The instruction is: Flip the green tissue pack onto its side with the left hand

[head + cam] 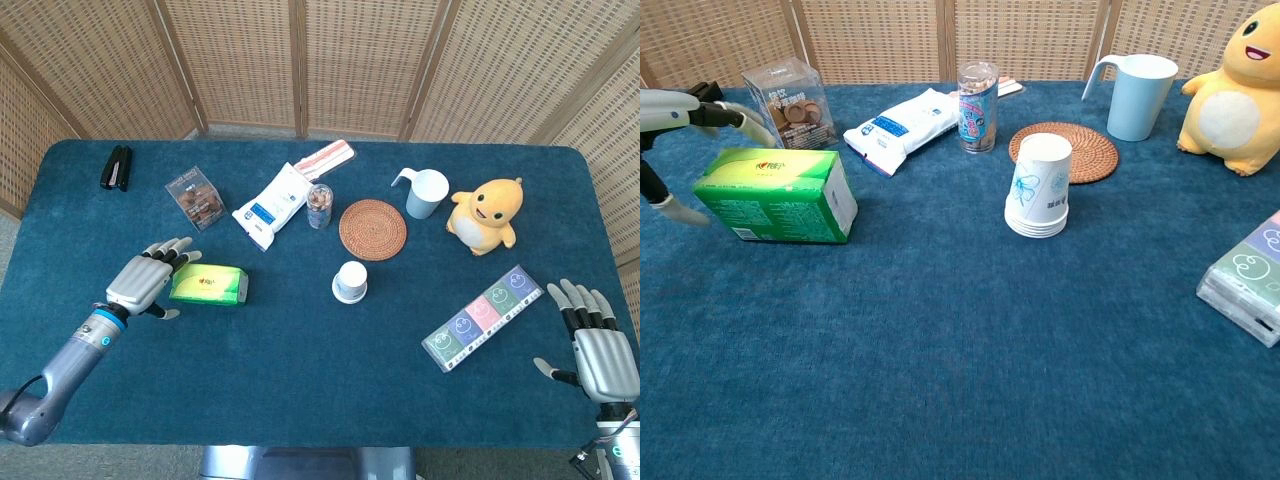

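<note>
The green tissue pack [209,285] lies flat on the blue table, left of centre, also seen in the chest view as the green pack [778,194]. My left hand [148,284] is at the pack's left end, fingers spread around that end, holding nothing. In the chest view the left hand's fingers [700,112] reach over the pack's far top edge and the thumb lies low by the near left corner. My right hand [600,350] rests open at the table's front right, far from the pack.
A clear box of snacks [195,197] and a white wipes pack [272,205] sit behind the tissue pack. A small jar [319,205], woven coaster [373,228], stacked paper cups [350,281], blue mug [425,192], yellow plush duck [486,214], colourful packet strip [480,317] and black stapler [116,167] stand elsewhere.
</note>
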You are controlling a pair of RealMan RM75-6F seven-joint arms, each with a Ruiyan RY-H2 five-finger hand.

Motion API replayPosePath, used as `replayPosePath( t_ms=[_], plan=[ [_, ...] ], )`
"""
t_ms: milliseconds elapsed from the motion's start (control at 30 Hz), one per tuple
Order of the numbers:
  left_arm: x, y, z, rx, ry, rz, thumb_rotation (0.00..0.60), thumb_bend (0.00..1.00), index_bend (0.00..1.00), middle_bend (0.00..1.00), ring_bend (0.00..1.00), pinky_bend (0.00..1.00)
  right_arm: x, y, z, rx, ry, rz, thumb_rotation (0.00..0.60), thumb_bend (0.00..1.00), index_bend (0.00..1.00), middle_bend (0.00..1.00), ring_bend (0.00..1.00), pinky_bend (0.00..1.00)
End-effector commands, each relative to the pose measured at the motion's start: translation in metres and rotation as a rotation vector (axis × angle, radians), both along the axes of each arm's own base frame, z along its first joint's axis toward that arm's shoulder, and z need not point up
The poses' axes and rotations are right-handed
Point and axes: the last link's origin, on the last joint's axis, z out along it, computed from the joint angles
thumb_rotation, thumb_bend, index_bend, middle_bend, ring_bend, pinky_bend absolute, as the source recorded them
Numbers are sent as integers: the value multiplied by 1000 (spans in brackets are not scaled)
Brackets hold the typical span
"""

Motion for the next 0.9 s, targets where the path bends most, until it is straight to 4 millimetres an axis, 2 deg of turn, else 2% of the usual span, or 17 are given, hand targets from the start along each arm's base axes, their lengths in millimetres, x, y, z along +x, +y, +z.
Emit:
replayPosePath(
  t_ms=[33, 100, 200, 367, 467, 600, 800, 900],
  plan=[
    [6, 2, -8, 39, 11, -1, 600, 67, 355, 305, 189, 389, 0, 0, 0, 1, -3, -1, 600, 0, 0, 0, 0, 0],
    [7, 1, -9, 56, 18, -1, 600, 73, 439, 388, 272, 468, -1, 0, 0, 4, -4, -3, 600, 0, 0, 0, 0, 0],
    [7, -1, -8, 61, 12, 12, 600, 77, 478, 430, 315, 513, -1, 0, 0, 5, -3, -1, 600, 0, 0, 0, 0, 0],
    [12, -9, -2, 4, -65, 55, 600, 78, 476, 426, 317, 518, 0, 0, 0, 4, -1, 1, 600, 0, 0, 0, 0, 0],
    [21, -17, 5, -93, -199, 138, 600, 78, 476, 426, 320, 518, 0, 0, -1, 8, 3, 0, 600, 0, 0, 0, 0, 0],
    [25, -17, 20, -204, -322, 256, 600, 78, 498, 445, 343, 525, 0, 0, -2, 9, 6, 0, 600, 0, 0, 0, 0, 0],
    [19, -10, 31, -325, -333, 399, 600, 80, 507, 451, 349, 526, 0, 0, -3, 13, 9, -2, 600, 0, 0, 0, 0, 0],
    [7, 0, 25, -336, -312, 451, 600, 80, 507, 451, 352, 526, 0, 0, -3, 14, 9, -3, 600, 0, 0, 0, 0, 0]
  ],
)
